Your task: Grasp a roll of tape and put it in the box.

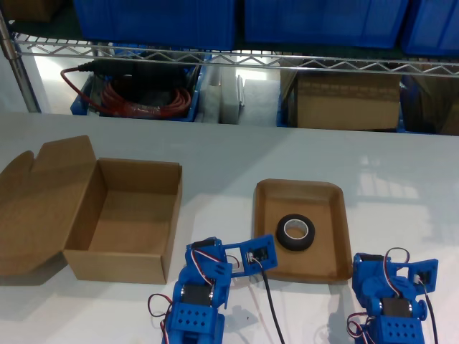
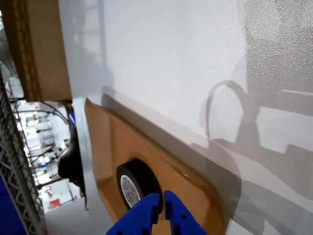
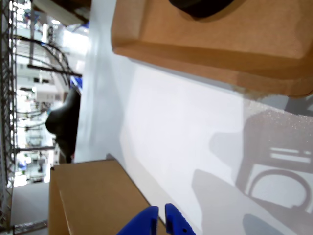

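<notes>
A: Black roll of tape (image 1: pixel 295 231) sits in the shallow tray (image 1: pixel 337 247), beside the open box (image 1: pixel 136 215). Nothing moved yet.

B: My first gripper (image 2: pixel 161 205) and my second gripper (image 3: pixel 161 218) are both pressed together, empty. Grasp and transfer remain.

Bright, even overhead light — soft arm shadows on the glossy white table (image 1: pixel 237 154), exterior view slightly soft.

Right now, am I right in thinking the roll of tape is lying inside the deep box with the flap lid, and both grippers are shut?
Not quite: the roll of tape lies in the shallow tray, as the exterior view shows. The box holds nothing visible. My first gripper and my second gripper are indeed shut.
</notes>
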`<action>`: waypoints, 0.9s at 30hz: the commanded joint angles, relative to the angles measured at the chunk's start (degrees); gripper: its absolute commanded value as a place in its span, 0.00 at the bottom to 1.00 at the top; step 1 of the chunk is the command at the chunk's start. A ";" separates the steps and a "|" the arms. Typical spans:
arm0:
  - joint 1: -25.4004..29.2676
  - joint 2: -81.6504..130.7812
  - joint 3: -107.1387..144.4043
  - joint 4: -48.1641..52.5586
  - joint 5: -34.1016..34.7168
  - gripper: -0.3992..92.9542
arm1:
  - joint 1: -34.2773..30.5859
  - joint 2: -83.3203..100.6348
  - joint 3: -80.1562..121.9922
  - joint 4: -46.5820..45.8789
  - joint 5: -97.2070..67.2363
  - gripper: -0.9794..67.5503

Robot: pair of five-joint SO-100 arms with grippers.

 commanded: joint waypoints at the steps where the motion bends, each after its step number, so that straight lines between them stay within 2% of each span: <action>1: 0.35 1.23 1.76 0.00 -0.53 0.00 | -0.18 0.35 0.79 -0.26 0.18 0.02; 17: 0.44 1.23 1.76 0.00 -0.35 0.00 | -0.18 0.35 0.79 -0.26 0.18 0.02; 18: 0.44 1.23 1.76 0.00 -0.09 0.04 | -0.18 0.35 0.79 -0.26 0.18 0.02; 19: 0.62 1.23 1.76 0.00 0.35 0.17 | -0.18 0.35 0.79 -0.26 0.18 0.02; 20: 0.79 1.23 1.76 0.00 0.70 0.25 | -0.18 0.35 0.79 -0.26 0.18 0.02; 21: 0.97 1.23 1.76 0.00 1.14 0.28 | -0.18 0.35 0.79 -0.26 0.18 0.02; 24: 2.46 -0.35 0.44 -0.44 2.20 0.30 | -0.18 0.35 0.79 -0.26 0.18 0.02; 27: 5.89 -15.73 -11.78 -1.14 5.80 0.30 | -0.18 0.35 0.79 -0.26 0.18 0.02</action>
